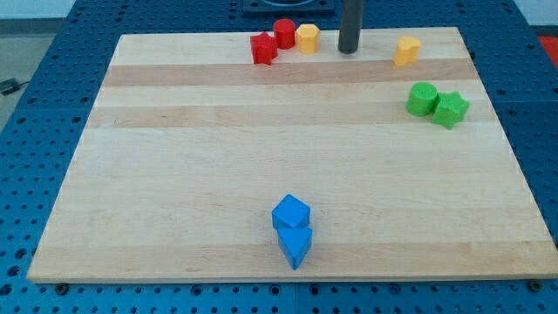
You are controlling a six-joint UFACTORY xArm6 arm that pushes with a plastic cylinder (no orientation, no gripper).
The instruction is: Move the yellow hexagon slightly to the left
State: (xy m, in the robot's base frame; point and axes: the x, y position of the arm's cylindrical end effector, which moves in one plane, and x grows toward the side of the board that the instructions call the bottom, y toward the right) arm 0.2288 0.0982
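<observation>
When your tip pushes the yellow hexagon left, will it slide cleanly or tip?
Probably slides: the yellow hexagon looks squat and flat-based on the smooth wooden board. It touches the red cylinder, so that likely gets shoved along. My tip stands to its right, apart from it.

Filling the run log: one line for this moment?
tip: top edge, right of yellow hexagon | gap between | hexagon touches red cylinder | push not begun

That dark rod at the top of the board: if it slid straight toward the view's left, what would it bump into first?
Probably the yellow hexagon. My tip sits just to its right, with the red cylinder and red block behind it. Depth is hard to judge, so it might clip only the hexagon's near edge.
</observation>
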